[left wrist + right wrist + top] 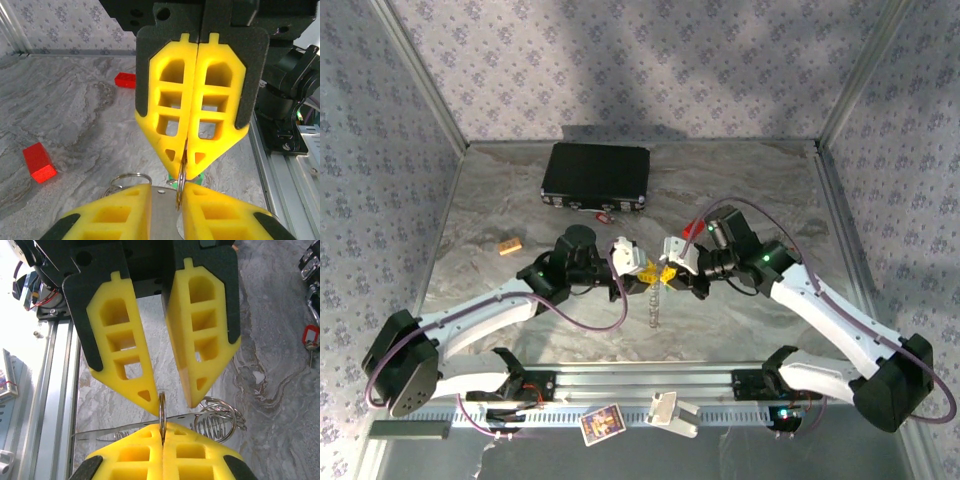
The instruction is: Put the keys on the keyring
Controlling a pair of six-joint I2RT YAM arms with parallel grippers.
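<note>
Both grippers meet above the middle of the table. My right gripper (670, 272) (162, 429) is shut on a thin silvery ring of the keyring (162, 407), seen edge-on. From the ring a flat metal strip, more rings and a coil (216, 421) spread out, and a chain (655, 305) hangs down. My left gripper (642, 268) (165, 194) stands open, one finger's inner face against that ring (180, 176). A bit of the green key (196, 177) shows behind the ring. The red key (310, 336) (604, 213) lies on the table by the black case.
The black case (597, 177) lies at the back of the marbled table. Red blocks (39, 162) (125, 80) lie on the table, one of them near the right arm (692, 230). An orange block (510, 245) is at the left. A metal rail (650, 385) runs along the near edge.
</note>
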